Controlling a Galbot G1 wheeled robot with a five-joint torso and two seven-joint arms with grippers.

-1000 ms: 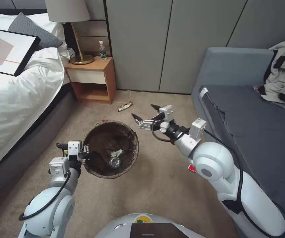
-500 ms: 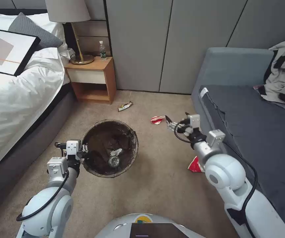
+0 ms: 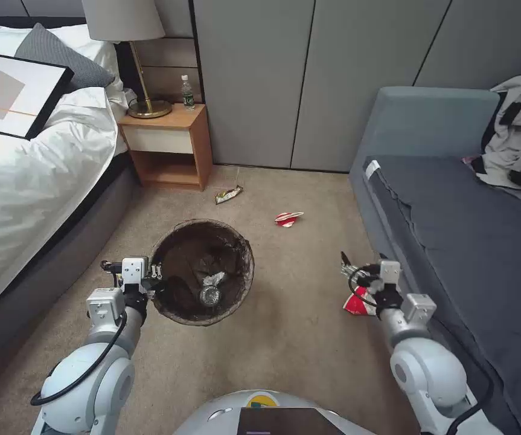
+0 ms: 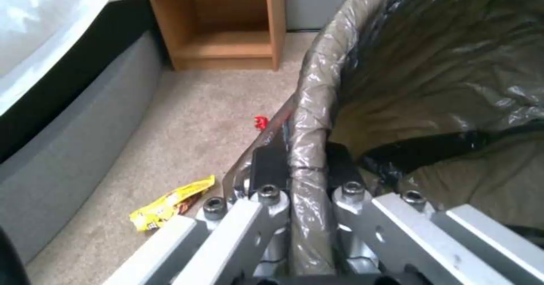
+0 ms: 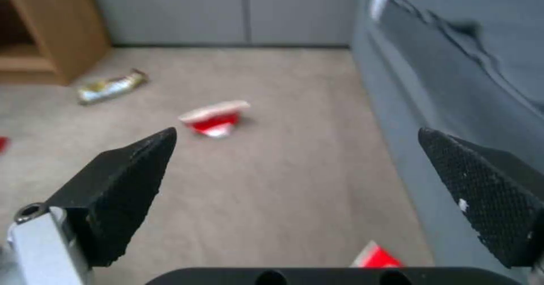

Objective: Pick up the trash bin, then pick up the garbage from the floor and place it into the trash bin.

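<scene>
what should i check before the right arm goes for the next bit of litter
1. Bin held: left claw is clamped on the trash bin rim, one finger each side of the liner. Ok.
2. Right claw empty and open: fingers wide apart, nothing between them. Ok.
3. Nearest target: red-and-white cup lies on the carpet beside the sofa, just under the right claw. Ok.
4. Room to close on it: the cup sits near the sofa base; clearance on that side: cannot tell.
5. Other litter still out: crushed cup mid-floor, snack wrapper near the nightstand. Not ok yet.
6. Bin opening unobstructed: a bottle is inside, space remains. Ok.
</scene>
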